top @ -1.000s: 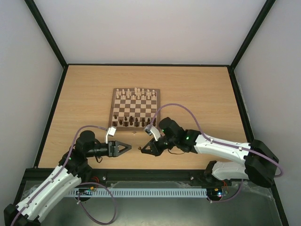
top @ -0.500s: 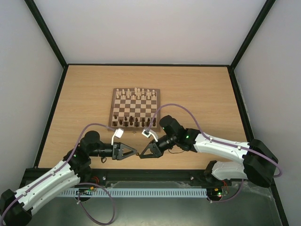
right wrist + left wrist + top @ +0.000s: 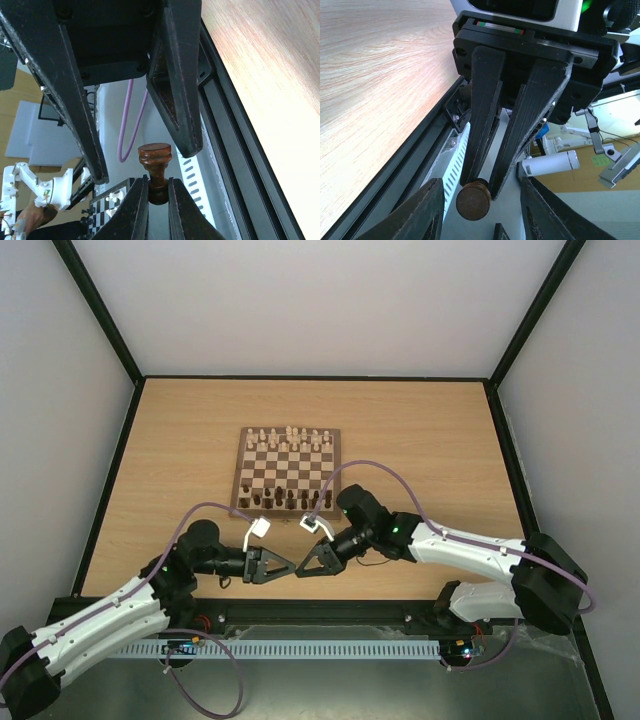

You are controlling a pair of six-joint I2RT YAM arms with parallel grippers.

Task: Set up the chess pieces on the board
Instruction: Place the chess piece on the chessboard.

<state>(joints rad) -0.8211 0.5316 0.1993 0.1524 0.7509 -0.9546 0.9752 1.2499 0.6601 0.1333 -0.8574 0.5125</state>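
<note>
A dark brown chess piece (image 3: 155,161) is in the air off the board, pinched by its upper part between the two fingers of the right hand (image 3: 157,186), with its round base pointing away from that hand. In the left wrist view the base shows as a brown disc just past the right hand's pressed-together fingertips. The left hand (image 3: 285,567) is spread wide, and its two fingertips lie on either side of the piece's base; a narrow gap shows on each side, so it is not gripping the piece. From above, the two hands meet tip to tip, the left pointing towards 3 o'clock and the right towards 9 o'clock. They meet above the worktop (image 3: 420,440) near its front edge, at 6 o'clock from the board (image 3: 288,472). The piece itself is too small to make out from above. The other dark chess pieces (image 3: 285,500) stand along the board's 6 o'clock side, and the cream chessmen (image 3: 289,437) line its 12 o'clock side
</note>
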